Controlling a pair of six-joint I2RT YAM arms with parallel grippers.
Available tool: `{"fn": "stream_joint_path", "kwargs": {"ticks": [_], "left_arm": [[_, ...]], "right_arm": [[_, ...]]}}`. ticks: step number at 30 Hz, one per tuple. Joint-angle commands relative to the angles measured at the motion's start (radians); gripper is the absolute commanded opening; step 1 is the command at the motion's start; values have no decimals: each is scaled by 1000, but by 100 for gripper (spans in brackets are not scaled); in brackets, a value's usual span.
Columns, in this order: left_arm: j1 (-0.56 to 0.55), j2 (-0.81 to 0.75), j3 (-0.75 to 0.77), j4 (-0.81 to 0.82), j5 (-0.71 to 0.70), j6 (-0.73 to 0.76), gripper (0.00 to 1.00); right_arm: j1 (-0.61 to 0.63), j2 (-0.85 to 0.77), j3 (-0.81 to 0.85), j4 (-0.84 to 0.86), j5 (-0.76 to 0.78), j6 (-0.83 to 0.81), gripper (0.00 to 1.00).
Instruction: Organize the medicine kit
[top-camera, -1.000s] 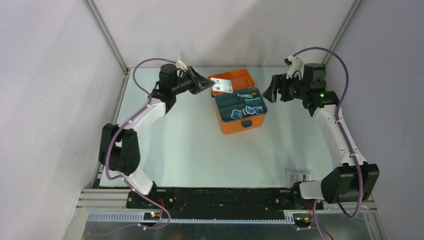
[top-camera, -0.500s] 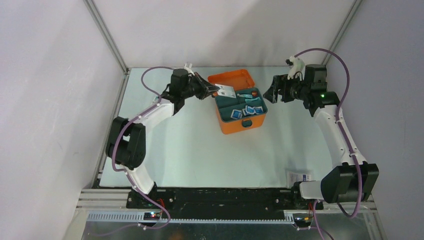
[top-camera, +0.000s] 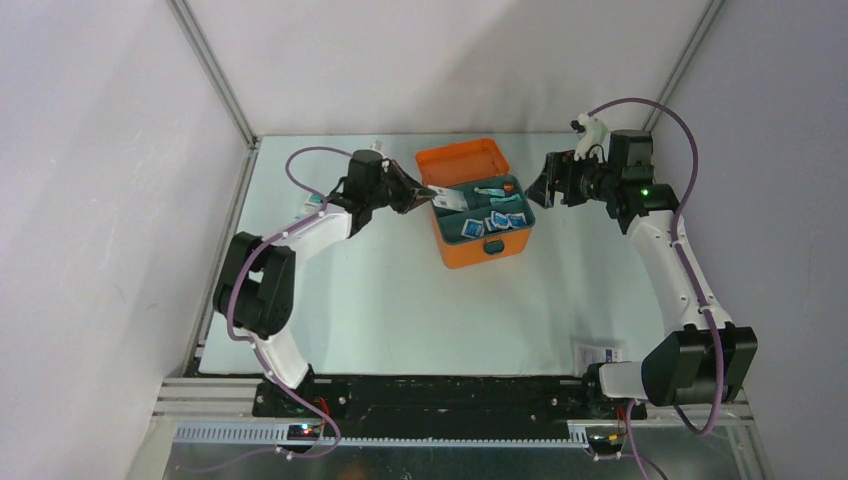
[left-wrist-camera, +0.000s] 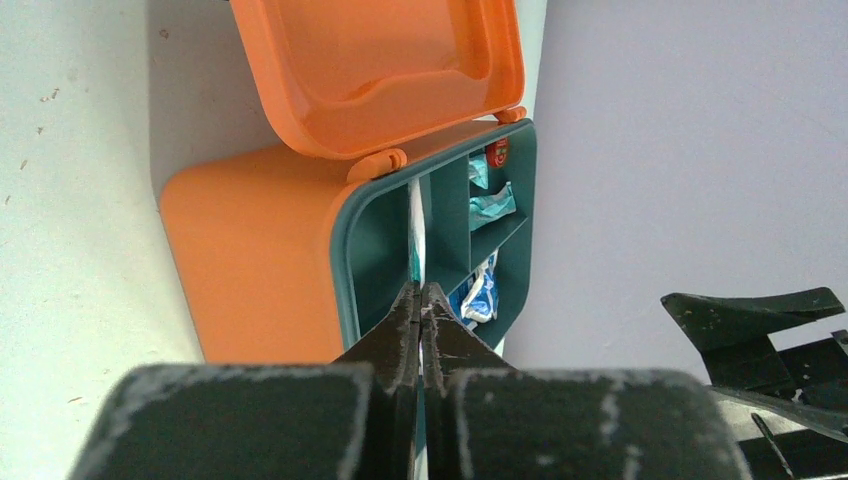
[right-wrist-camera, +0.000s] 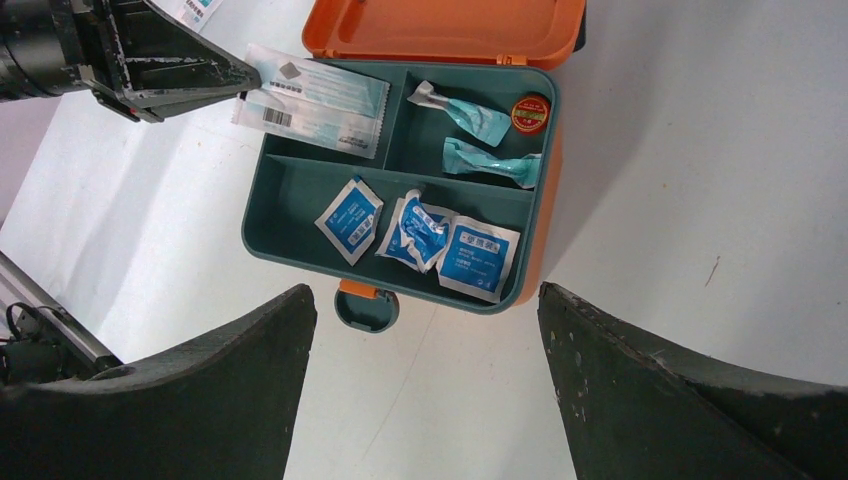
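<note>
My left pincer is clamped on the edge of a flat white-and-teal packet, which hangs partly over the far left compartment of the dark teal tray. That tray sits inside the medicine kit, which stands on the worktop toward its far middle, with the orange lid swung back. Four blue sachets lie in the long near compartment. My right pincer hangs just right of the kit, its jaws spread wide and gripping nothing.
</note>
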Motion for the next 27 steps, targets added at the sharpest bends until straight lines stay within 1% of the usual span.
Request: {"fn": "stream_joint_path", "kwargs": {"ticks": [1,7,11,13,15,16,17,18,22,24,27], "left_arm": [[-28,27,55,1,-24,14,0],[-53,78,109,-18,-33,15,0],[-59,103,145,-45,-42,28,3],[-60,99,148,-54,-45,35,8],[-60,86,146,-68,-52,48,17],[-60,74,146,-72,-54,54,24],[-60,67,146,-83,-62,68,28],[-60,52,146,-99,-67,82,35],[-60,12,164,-175,-99,142,51],[-60,-3,194,-205,-133,185,55],[-60,-31,224,-251,-171,254,59]], "right_arm": [[-7,-10,-2,36,-15,12,86],[-9,-8,-11,42,-23,11,86],[-9,-12,-12,42,-29,12,86],[-10,-14,-14,43,-29,12,86],[-11,-14,-15,46,-32,12,86],[-11,-13,-15,47,-33,22,86],[-10,-11,-14,50,-36,28,86],[-10,-11,-14,52,-37,32,86],[-12,-6,-15,60,-44,39,86],[-12,-3,-15,63,-46,44,86],[-12,-2,-14,69,-57,54,86]]}}
